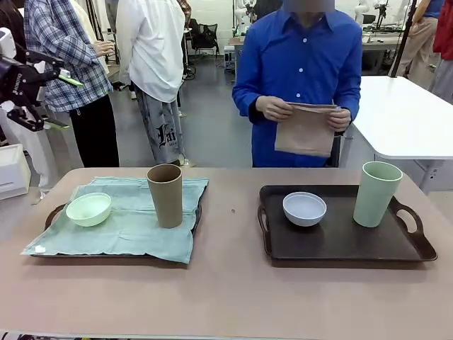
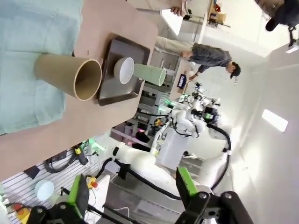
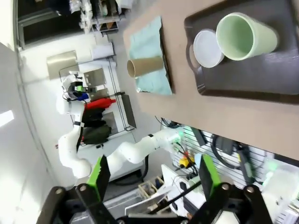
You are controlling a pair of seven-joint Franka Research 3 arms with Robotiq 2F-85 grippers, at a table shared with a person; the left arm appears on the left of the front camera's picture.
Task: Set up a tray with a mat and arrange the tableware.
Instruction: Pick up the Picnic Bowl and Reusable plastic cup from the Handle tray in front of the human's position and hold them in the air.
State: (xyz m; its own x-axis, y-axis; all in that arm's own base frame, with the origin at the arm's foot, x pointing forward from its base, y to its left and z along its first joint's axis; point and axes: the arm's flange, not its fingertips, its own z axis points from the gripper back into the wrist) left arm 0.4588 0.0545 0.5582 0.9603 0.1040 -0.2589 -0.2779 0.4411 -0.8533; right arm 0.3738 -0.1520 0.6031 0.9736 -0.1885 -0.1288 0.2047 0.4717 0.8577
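My left claw stands wide open; its green pads are well apart with nothing between them; my left arm is raised at the left side, clear of the table. My right claw is spread just as wide and has hold of nothing; past its fingers I see the right tray nearer and the left one farther off.

Two dark trays lie side by side on the brown table. The left tray is covered by a teal mat, whose near edge hangs over the tray's rim. On that mat the pale green bowl sits toward the left; the tall brown cup stands upright toward the right, apart from the bowl. The right tray shows its dark surface; on it the white bowl sits left of the middle; the tall pale green cup stands upright near the right handle, apart from the bowl.

Across the table a person in a blue shirt holds a folded tan cloth at the waist; the person's hands grip its top edge at both corners, behind the right tray.
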